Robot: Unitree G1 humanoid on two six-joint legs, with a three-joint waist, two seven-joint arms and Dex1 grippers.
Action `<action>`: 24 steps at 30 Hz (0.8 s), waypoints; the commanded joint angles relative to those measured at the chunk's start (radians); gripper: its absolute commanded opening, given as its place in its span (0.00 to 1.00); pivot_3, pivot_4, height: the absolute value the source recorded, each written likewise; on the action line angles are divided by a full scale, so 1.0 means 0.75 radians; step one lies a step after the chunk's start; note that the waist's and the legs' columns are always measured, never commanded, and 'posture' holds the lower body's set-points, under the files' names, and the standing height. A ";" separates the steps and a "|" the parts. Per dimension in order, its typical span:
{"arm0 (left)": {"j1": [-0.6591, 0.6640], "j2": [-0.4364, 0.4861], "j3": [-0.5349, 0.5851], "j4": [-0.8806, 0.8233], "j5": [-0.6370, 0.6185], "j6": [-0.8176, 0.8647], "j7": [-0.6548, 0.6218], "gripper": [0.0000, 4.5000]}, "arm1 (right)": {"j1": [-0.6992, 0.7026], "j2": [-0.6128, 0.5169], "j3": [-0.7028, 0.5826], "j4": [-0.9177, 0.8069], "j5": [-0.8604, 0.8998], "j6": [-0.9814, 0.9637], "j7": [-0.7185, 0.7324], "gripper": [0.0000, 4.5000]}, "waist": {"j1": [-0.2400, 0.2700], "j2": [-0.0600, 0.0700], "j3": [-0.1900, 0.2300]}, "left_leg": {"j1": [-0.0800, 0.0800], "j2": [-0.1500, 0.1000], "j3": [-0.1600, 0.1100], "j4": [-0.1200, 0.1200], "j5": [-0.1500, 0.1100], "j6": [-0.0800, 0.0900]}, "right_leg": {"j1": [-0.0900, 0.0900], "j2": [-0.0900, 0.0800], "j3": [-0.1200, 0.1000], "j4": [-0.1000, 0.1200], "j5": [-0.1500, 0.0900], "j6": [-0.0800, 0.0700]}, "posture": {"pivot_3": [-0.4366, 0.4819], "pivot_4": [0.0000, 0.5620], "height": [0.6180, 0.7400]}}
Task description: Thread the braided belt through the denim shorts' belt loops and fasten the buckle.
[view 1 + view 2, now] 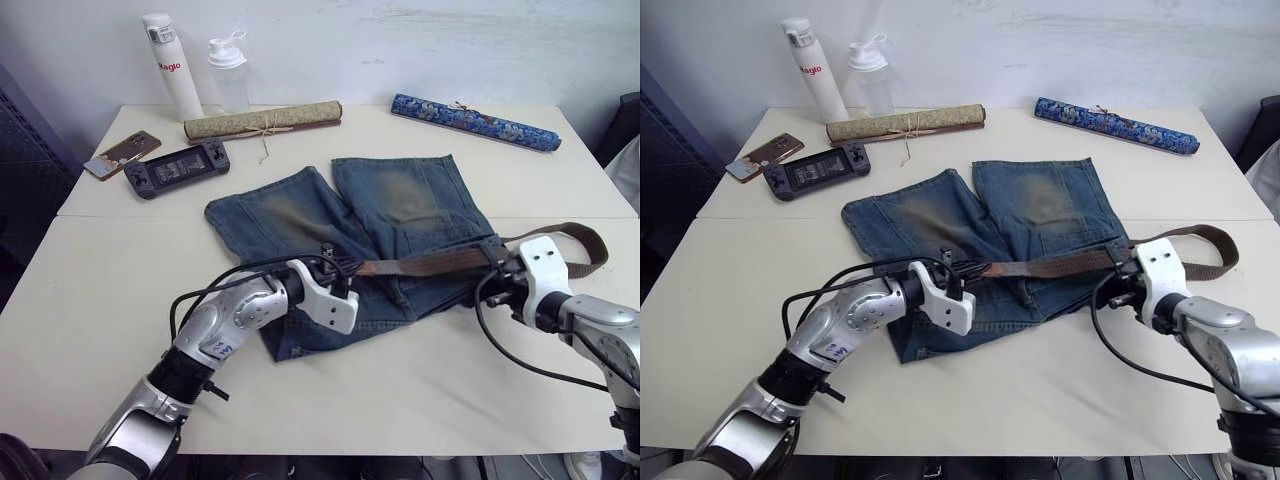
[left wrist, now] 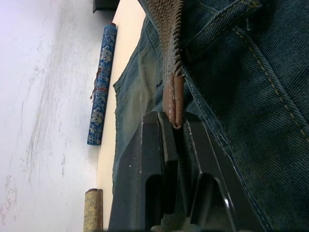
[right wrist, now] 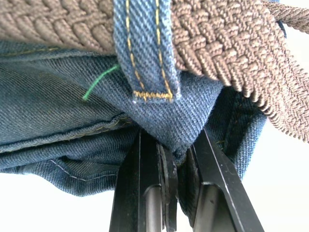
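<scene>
Gripping braided belt (image 1: 420, 264) tip: left end effector (image 2: 175, 126); right end effector (image 3: 176, 152) pinches denim shorts (image 1: 400, 200).

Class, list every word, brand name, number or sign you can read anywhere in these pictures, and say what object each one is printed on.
"Kagio", or close to it, in red letters on the white bottle at the back of the table; the first letter is unsure.
A small label with blue marks on the left arm: too small to read.
The handheld game console and the phone: no text that can be read.
</scene>
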 commanded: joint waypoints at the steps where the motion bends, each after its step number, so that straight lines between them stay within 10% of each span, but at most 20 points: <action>1: -0.007 -0.019 -0.004 -0.034 0.008 -0.008 0.021 0.00 | -0.035 0.014 -0.064 -0.019 -0.008 -0.005 -0.014 0.00 | -0.001 0.000 0.000 | 0.000 0.000 0.000 0.000 0.000 0.000 | 0.000 0.000 0.000 0.000 0.000 0.000 | 0.48 0.27 0.82; 3: -0.015 -0.029 -0.010 -0.020 0.013 -0.011 0.026 0.00 | -0.041 0.041 -0.112 -0.027 0.003 0.013 -0.044 0.00 | 0.000 0.000 0.000 | 0.000 0.000 0.000 0.000 0.000 0.000 | 0.000 0.000 0.000 0.000 0.000 0.000 | 0.48 0.27 0.82; 10: -0.033 -0.065 -0.018 0.015 0.021 -0.013 0.037 0.00 | 0.031 0.024 -0.416 -0.189 0.205 0.242 0.030 0.71 | 0.001 0.001 0.000 | 0.000 0.000 0.000 0.000 0.000 0.000 | 0.000 0.000 0.001 0.000 0.000 0.000 | 0.48 0.27 0.82; 17: -0.036 -0.086 -0.021 0.032 0.025 -0.016 0.052 0.00 | 0.050 -0.043 -0.786 -0.317 0.580 0.616 0.174 0.71 | -0.002 0.002 0.001 | 0.000 0.002 -0.002 -0.001 -0.003 0.005 | 0.001 0.000 0.002 -0.001 0.000 0.000 | 0.48 0.27 0.82; 24: -0.046 -0.104 0.001 0.034 0.043 -0.020 0.125 0.00 | -0.095 0.412 -0.809 -0.322 1.218 0.733 -0.239 0.71 | -0.005 0.002 0.001 | 0.001 0.003 -0.002 -0.002 -0.003 0.004 | 0.000 0.001 0.003 0.000 0.000 0.000 | 0.48 0.27 0.82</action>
